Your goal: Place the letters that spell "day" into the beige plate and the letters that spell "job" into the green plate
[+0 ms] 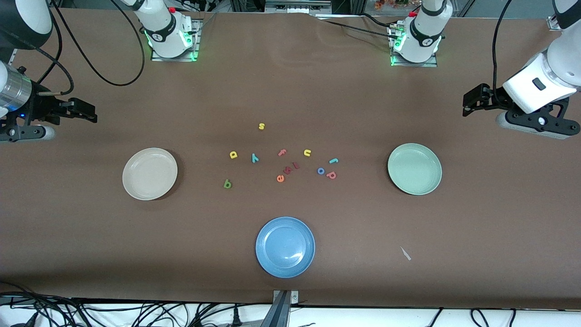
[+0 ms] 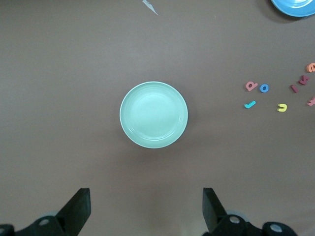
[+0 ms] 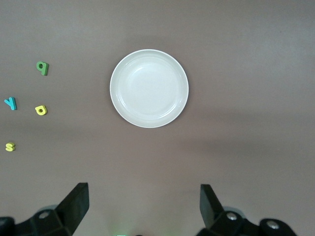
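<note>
My left gripper hangs at the upper right edge of the front view, arm bent in from that side, fingers spread wide w/ nothing between them. In the left wrist view the green plate sits mid-frame, between the two fingertips' lines.

My right gripper mirrors it at the upper left edge of the front view, wrist level, fingers wide apart too, holding nothing. The beige plate shows centre of the right wrist view.

Both plates are bare. All letters lie loose on the brown table in a cluster at mid-frame, between the plates:
- green "d", yellow "a", teal "y" toward the beige plate's side of the cluster
- teal "j", blue "o", salmon "b" toward the green plate; "o" and "b" just beside each other

Others: yellow "s" higher in frame, "f", yellow "u", red "k", orange "e". Blue plate lower centre.
</note>
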Controlling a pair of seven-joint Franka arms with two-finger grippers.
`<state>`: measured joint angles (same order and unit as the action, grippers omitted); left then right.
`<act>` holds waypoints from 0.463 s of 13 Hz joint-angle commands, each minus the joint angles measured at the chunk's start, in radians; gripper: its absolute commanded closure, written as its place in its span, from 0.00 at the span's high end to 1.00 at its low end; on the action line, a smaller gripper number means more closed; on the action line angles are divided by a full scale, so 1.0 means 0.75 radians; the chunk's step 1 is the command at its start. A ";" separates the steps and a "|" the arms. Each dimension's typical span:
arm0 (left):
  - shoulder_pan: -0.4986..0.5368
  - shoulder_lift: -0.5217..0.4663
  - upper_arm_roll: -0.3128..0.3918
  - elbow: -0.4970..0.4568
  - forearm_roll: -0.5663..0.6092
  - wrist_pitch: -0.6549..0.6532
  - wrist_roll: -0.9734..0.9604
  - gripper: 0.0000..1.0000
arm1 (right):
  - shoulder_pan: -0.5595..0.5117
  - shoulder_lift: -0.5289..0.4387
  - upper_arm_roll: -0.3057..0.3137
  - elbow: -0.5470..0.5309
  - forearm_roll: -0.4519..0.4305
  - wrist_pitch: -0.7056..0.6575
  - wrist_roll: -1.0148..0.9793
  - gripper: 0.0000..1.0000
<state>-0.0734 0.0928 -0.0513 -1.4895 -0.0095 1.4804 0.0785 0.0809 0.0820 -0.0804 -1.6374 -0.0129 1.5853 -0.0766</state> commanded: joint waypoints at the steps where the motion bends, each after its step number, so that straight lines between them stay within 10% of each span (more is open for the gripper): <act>1: -0.025 0.013 0.007 0.004 -0.028 -0.021 0.004 1.00 | -0.006 -0.005 0.005 0.001 -0.016 -0.017 -0.006 1.00; 6: -0.133 0.113 0.007 0.008 -0.034 -0.021 0.006 1.00 | -0.006 0.001 0.005 0.001 -0.048 -0.017 -0.006 1.00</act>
<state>-0.1292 0.1524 -0.0533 -1.4983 -0.0119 1.4747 0.0790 0.0806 0.0853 -0.0811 -1.6385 -0.0241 1.5843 -0.0766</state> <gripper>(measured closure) 0.000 0.000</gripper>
